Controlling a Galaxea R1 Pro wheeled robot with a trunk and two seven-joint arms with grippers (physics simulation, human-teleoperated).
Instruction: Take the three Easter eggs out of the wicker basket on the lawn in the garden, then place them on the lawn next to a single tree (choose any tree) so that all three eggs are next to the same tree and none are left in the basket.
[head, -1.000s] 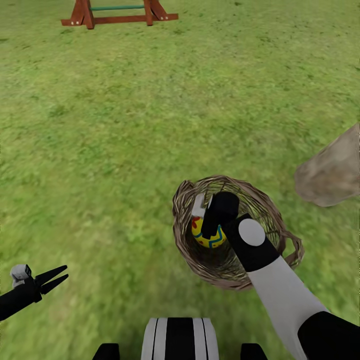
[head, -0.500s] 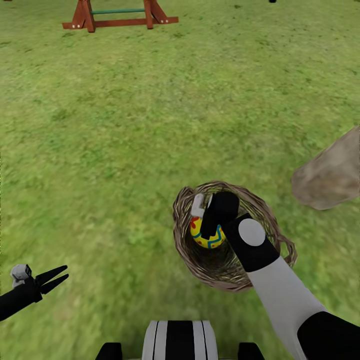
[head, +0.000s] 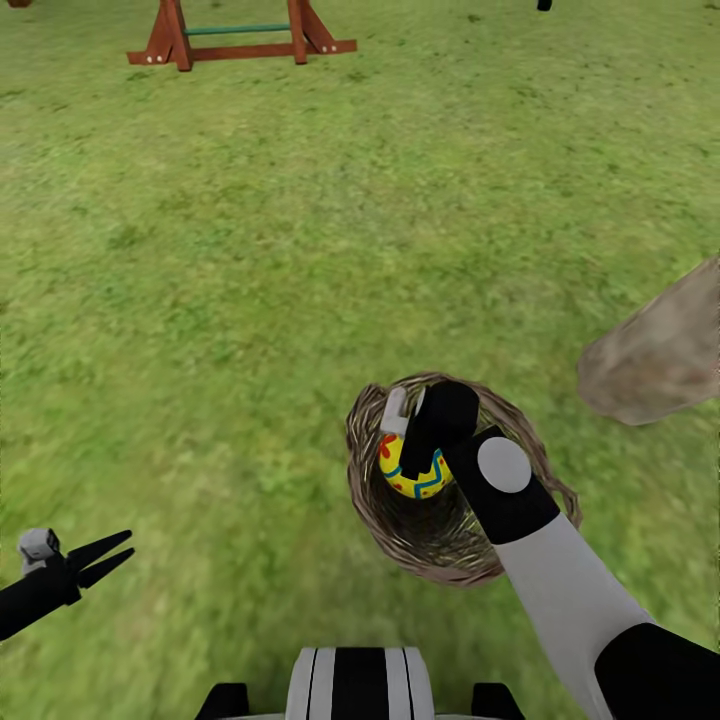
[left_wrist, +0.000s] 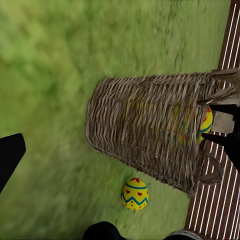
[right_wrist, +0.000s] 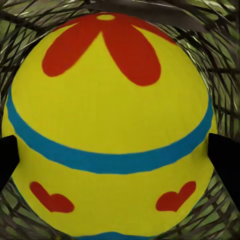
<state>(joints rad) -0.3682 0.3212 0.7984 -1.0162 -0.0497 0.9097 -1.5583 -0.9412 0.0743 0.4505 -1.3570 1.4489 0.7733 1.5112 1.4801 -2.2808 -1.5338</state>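
Two grippers, left to right: the left gripper (head: 112, 556) hangs over the lawn (head: 250, 300) well away from the basket (head: 520, 430), fingers spread and holding nothing. The right gripper (head: 415, 460) is down inside the basket, its fingers on opposite flanks of an egg (right_wrist: 110, 125), apparently clamping it. Another egg (left_wrist: 134, 193) lies on the grass just beside the basket, so the right arm is far nearer
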